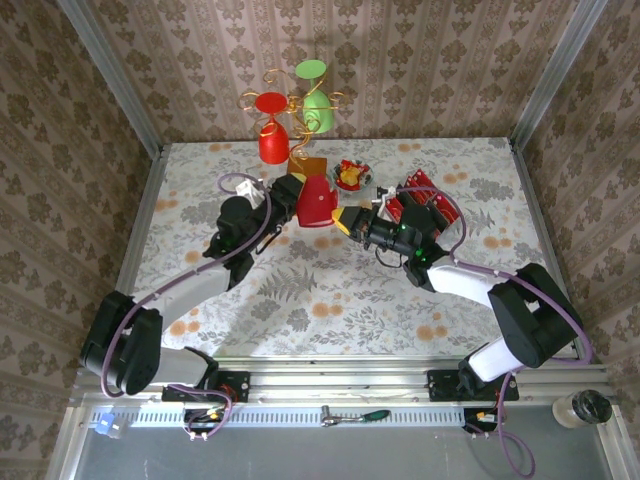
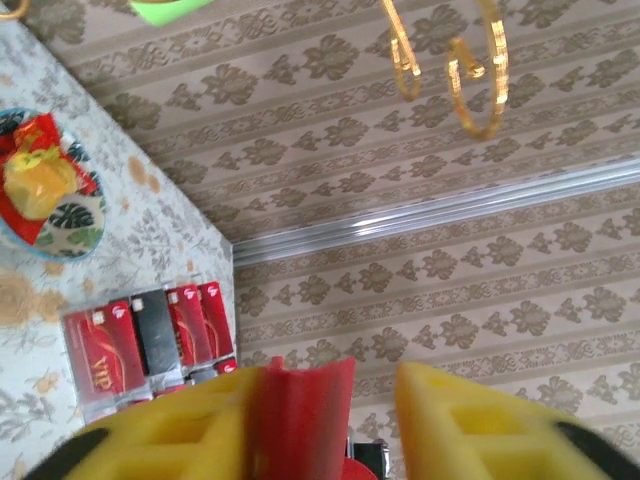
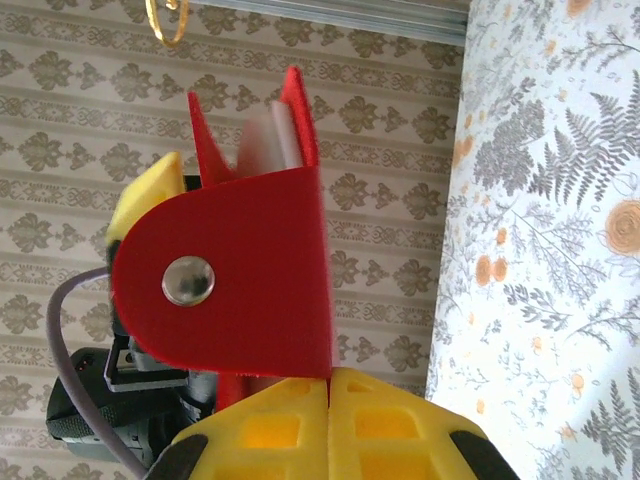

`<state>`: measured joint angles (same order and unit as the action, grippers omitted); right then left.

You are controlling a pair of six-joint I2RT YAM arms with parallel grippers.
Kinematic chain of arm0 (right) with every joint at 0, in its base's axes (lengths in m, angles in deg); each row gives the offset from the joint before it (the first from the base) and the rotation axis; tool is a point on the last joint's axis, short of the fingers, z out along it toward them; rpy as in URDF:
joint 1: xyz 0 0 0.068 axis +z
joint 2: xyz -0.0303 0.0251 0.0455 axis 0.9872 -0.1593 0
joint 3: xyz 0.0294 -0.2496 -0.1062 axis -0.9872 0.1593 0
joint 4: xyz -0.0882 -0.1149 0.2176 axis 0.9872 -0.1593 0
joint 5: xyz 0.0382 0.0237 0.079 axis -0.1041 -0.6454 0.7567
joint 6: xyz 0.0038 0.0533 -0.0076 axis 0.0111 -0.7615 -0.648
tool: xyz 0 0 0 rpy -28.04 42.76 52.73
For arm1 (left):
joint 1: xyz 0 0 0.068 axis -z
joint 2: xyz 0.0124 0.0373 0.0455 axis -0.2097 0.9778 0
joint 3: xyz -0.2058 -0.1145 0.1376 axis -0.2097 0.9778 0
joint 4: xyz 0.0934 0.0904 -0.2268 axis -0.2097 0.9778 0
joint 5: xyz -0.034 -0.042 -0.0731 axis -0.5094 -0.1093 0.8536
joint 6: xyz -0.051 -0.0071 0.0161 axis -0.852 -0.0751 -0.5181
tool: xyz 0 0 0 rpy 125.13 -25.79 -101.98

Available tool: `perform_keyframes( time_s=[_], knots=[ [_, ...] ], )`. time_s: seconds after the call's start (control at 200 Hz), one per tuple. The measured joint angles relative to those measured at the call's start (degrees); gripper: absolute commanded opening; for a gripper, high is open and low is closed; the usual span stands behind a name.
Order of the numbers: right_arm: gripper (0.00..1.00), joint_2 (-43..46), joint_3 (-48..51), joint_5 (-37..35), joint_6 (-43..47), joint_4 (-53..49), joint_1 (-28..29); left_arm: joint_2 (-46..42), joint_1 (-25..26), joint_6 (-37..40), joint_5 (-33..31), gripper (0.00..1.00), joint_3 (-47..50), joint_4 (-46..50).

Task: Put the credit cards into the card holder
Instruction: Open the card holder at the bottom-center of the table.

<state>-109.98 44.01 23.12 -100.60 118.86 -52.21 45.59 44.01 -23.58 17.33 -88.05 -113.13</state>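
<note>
The card holder [image 1: 316, 204], a red wallet with a snap flap, hangs in the air between my two grippers over the middle of the table. My right gripper [image 1: 346, 220] is shut on the lower edge of its flap [image 3: 240, 290]; the yellow fingers [image 3: 290, 420] meet with the red edge pinched in the seam. My left gripper [image 1: 292, 196] is open. The holder's edge [image 2: 300, 420] rests against one of its fingers, with a gap to the other finger [image 2: 470, 420]. The credit cards [image 1: 417, 195], red with black bands, lie in a row on the table [image 2: 150, 345] to the right.
A small bowl of red-yellow sweets [image 1: 351, 175] sits just behind the holder, next to an orange slab [image 1: 310, 166]. A gold wire stand [image 1: 297, 110] at the back carries an upside-down red cup [image 1: 273, 140] and a green cup [image 1: 316, 105]. Patterned walls enclose the floral table [image 1: 330, 290].
</note>
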Motion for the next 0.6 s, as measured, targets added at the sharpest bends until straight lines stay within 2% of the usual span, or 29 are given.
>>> perform_keyframes(
  time_s=[0.13,0.34,0.445,0.475,0.6],
  knots=[
    [0.0,0.0,2.0,0.0,0.0,0.3,-0.3,-0.3,-0.1,2.6,0.7,0.7,1.1,2.6],
    [0.0,0.1,4.2,0.0,0.4,0.4,-0.5,-3.7,-1.3,8.9,1.1,0.81,2.2,11.2],
    [0.0,0.1,4.8,0.0,0.5,0.4,-0.6,-6.6,-1.9,14.1,1.0,0.85,1.6,18.7],
    [0.0,0.1,4.9,0.0,0.5,0.3,-0.6,-7.1,-1.9,15.6,0.9,0.88,0.7,21.6],
    [0.0,0.1,5.4,0.0,0.5,0.4,-0.6,-7.1,-1.3,24.0,0.2,0.94,-6.5,34.7]
  ],
)
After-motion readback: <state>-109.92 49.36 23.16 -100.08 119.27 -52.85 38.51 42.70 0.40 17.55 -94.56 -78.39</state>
